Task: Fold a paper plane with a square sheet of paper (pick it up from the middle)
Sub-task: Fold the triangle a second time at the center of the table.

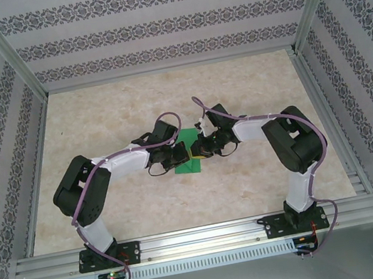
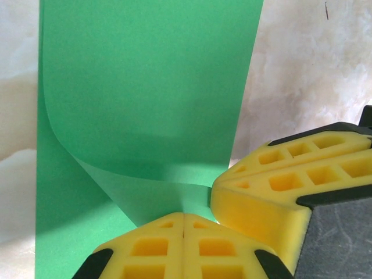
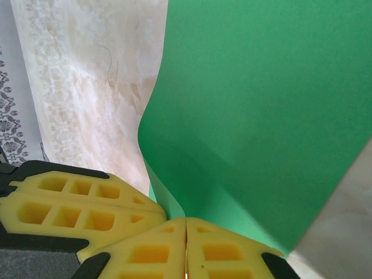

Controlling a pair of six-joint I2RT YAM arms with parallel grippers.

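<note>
Seeing my left gripper (image 2: 183, 218) and right gripper (image 3: 186, 221) both clamped on the square sheet of paper (image 1: 188, 140), which curls upward.

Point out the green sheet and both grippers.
green sheet (image 2: 145, 87), left wrist view, on its raised flat middle.
left gripper (image 2: 183, 218), left wrist view, where its shut jaws meet.
right gripper (image 3: 186, 223), right wrist view, where its shut jaws meet.

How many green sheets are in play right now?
1. The green sheet lies curled at the centre of the table, pinched by the left hand and the right hand. A second sheet beneath it could be hidden.
</note>
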